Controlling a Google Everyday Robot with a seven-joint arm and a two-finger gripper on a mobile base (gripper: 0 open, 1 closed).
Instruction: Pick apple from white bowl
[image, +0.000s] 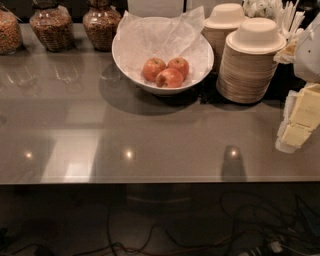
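A wide glossy white bowl (125, 57) lined with crinkled white paper stands at the back middle of the grey counter. Three red-orange apples lie in it: one at the left (153, 68), one at the back right (179, 65), one at the front (169, 78). My gripper (299, 120), white with pale yellow parts, hangs at the right edge of the view above the counter. It is well to the right of the bowl and nearer the front, apart from the apples and holding nothing that I can see.
Two tall stacks of beige disposable bowls (250, 62) stand right of the white bowl, between it and my gripper. Three glass jars (50, 27) of snacks line the back left. White plastic cutlery (280, 15) stands behind the stacks. The counter's front edge (150, 180) runs across.
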